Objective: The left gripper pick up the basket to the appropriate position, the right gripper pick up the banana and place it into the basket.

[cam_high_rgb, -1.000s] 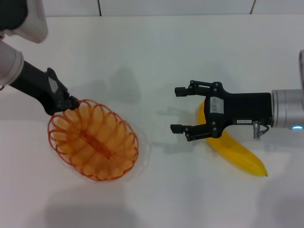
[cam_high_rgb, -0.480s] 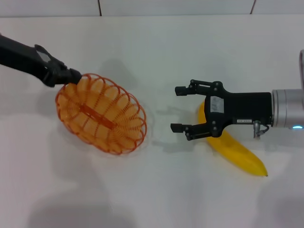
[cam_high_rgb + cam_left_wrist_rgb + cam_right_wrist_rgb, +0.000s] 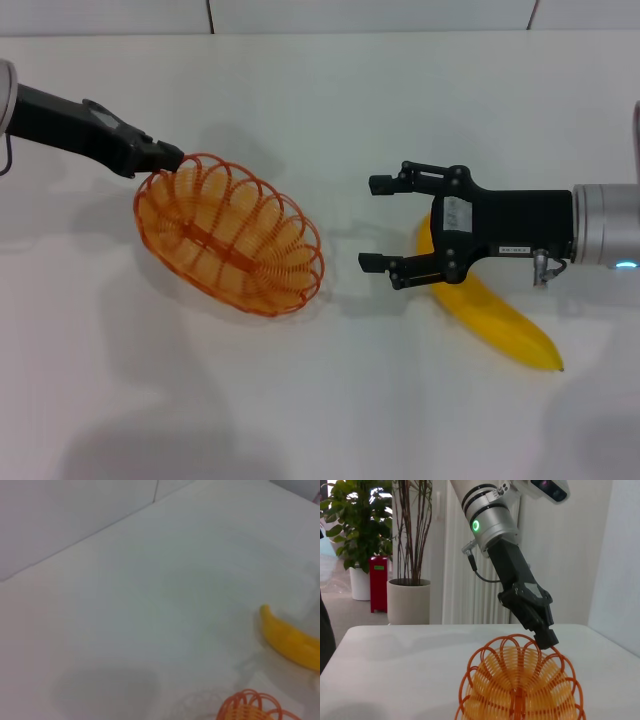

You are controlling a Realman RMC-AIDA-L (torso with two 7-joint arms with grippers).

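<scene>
The orange wire basket [image 3: 230, 235] hangs tilted over the table's left middle. My left gripper [image 3: 165, 157] is shut on the basket's rim at its far left end; the right wrist view shows the gripper [image 3: 547, 639] pinching the top of the basket [image 3: 520, 690]. The yellow banana [image 3: 495, 315] lies on the table at the right, and also shows in the left wrist view [image 3: 292, 639]. My right gripper [image 3: 375, 224] is open and empty, hovering over the banana's far end with its fingers pointing toward the basket.
The white table [image 3: 320, 400] runs back to a wall seam [image 3: 210, 18] at the far edge. The right wrist view shows potted plants [image 3: 412, 550] and a red bin [image 3: 379, 582] beyond the table.
My left gripper has lifted the basket off the table and carried it right and away from me, toward the middle. The right gripper and the banana have stayed in place.
</scene>
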